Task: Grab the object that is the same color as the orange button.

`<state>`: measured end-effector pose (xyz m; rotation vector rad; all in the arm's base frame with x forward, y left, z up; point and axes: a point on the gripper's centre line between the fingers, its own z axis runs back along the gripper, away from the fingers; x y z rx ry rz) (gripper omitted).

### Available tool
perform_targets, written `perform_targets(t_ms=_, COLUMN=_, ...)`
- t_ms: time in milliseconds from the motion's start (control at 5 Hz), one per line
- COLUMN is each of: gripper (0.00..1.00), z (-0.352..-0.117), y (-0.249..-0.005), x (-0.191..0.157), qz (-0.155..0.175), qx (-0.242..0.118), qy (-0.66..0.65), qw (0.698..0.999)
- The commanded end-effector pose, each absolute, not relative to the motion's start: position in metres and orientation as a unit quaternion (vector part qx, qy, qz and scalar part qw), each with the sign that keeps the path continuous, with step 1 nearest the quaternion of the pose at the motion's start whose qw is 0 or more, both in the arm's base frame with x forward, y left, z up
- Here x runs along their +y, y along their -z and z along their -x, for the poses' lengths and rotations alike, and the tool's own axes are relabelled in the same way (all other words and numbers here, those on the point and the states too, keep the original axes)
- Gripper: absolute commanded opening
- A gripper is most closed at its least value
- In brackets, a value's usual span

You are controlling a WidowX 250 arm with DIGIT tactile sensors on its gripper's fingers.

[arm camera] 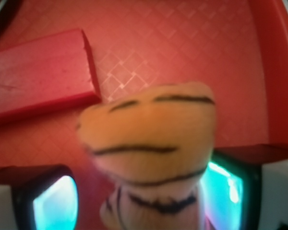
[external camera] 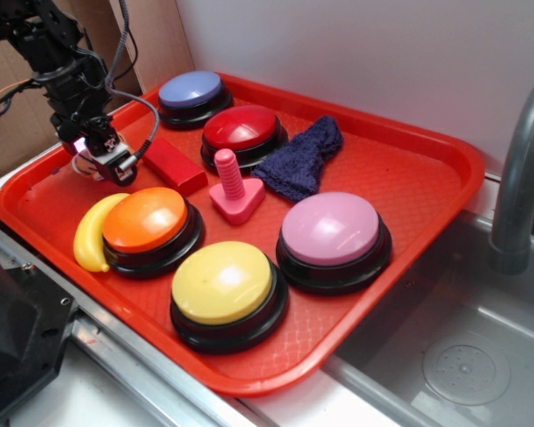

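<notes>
Gripper [external camera: 102,160]: at the back-left part of the tray, above the floor of it, pointing down. The wrist view shows the plush tiger between the two fingers, one finger [arm camera: 48,201] at the lower left and the other at the lower right, standing apart on either side of the toy. The jaws are open around the tiger.
Plush tiger [arm camera: 149,143]: small, orange with black stripes. It fills the centre of the wrist view, blurred by closeness. In the exterior view only a pale scrap of it shows under the gripper, at the left. It rests on the tray floor.
Orange button [external camera: 147,221]: large glossy dome on a black base, front-left on the tray, near the gripper on the side toward the viewer.
Banana [external camera: 93,233]: yellow, lying against the left side of the orange button's base.
Red block [external camera: 173,165]: rectangular, flat on the tray just right of the gripper; in the wrist view it lies at the upper left, apart from the tiger.
Tray [external camera: 409,200]: red, textured floor, raised rim, set beside a grey sink [external camera: 463,356].
Other buttons: blue button [external camera: 191,91] at the back, red button [external camera: 242,129] next to it, yellow button [external camera: 222,283] at the front, pink button [external camera: 331,229] at the right.
Pink peg [external camera: 234,189]: upright on a triangular foot, centre of the tray.
Blue cloth [external camera: 301,160]: crumpled, dark, just right of the red button.
</notes>
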<state>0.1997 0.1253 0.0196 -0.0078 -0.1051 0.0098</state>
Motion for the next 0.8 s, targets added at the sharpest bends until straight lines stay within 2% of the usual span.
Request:
perform_targets(t_ms=0, gripper=0.0, z=-0.206, y=-0.02, x=0.133, qz=-0.007, qx=-0.06, qy=-0.012, qw=0.998)
perform_targets(t_ms=200, gripper=0.0, z=-0.204, y=-0.024, x=0.133, qz=-0.009, qx=-0.062, qy=-0.022, qw=0.998)
perform_targets(t_ms=600, gripper=0.0, z=-0.205, y=-0.073, x=0.108, qz=0.008, qx=-0.061, qy=-0.058, qw=0.996)
